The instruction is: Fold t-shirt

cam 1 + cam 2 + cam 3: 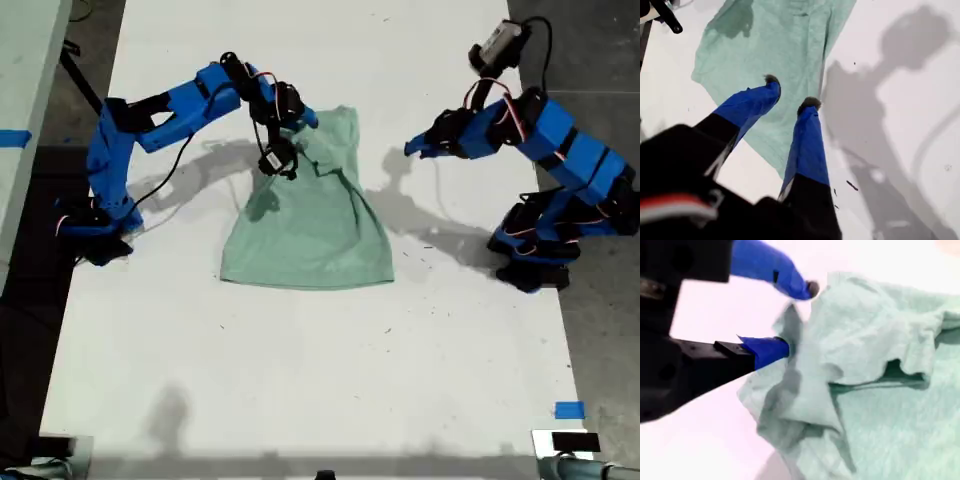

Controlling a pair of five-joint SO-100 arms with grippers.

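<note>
We were mid-fold: the shirt [310,225] lay on the table [300,400] just above centre in the exterior view, its top bunched. My second gripper [797,320], at the shirt's 11 o'clock there, stood part open with bunched cloth at its tips; whether it held anything we could not tell. My first gripper [790,92] hung open and empty above the shirt's edge at 3 o'clock. Next, we judged, the second had to open wider and move to the shirt's left side. Nothing blocked that path; only blue tape [568,409] lay well apart.
</note>
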